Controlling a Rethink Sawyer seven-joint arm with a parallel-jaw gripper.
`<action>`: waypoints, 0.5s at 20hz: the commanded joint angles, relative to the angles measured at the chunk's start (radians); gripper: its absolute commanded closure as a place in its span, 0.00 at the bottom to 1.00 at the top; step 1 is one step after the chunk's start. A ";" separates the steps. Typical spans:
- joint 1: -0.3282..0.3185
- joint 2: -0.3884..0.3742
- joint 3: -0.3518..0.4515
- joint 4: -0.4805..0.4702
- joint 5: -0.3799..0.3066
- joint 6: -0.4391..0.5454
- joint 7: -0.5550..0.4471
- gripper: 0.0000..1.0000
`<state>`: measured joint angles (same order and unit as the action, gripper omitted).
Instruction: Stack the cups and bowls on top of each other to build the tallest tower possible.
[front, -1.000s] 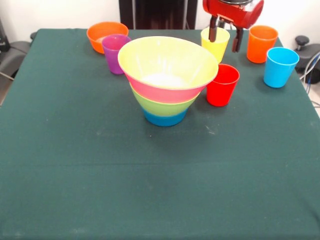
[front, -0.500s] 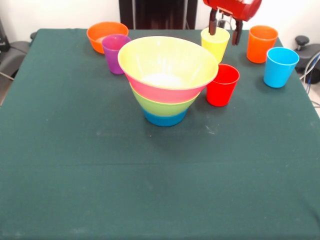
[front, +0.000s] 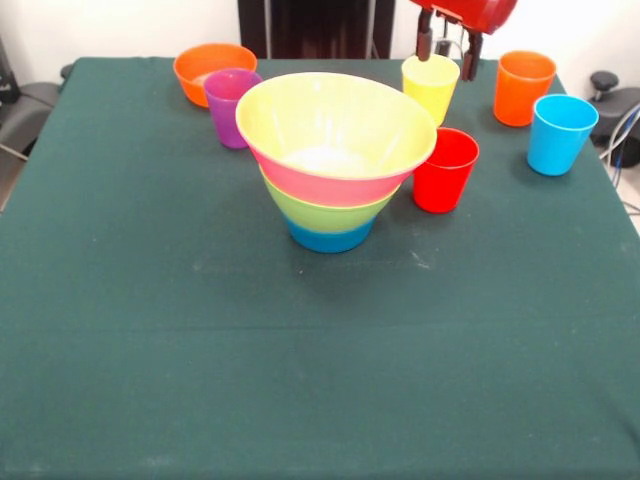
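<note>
Up top, claw (front: 447, 58) spread over yellow cup (front: 430, 87); green tablecloth (front: 300, 380), white wall (front: 120, 25).

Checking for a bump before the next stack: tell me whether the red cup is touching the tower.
Cannot tell. The front view shows the red cup partly behind the tower's rim, hiding any gap or contact.

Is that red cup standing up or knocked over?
Upright: the red cup stands on its narrow base on the table, open mouth facing up, beside the tower.
</note>
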<state>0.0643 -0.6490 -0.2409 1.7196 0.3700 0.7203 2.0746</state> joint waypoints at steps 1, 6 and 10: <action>-0.025 0.023 0.103 0.078 0.024 -0.098 0.127 0.00; -0.020 0.031 0.109 0.087 0.029 -0.122 0.137 0.00; -0.011 0.040 0.112 0.097 0.029 -0.153 0.146 0.00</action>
<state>0.0615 -0.6459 -0.2373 1.7640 0.3713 0.6721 2.0746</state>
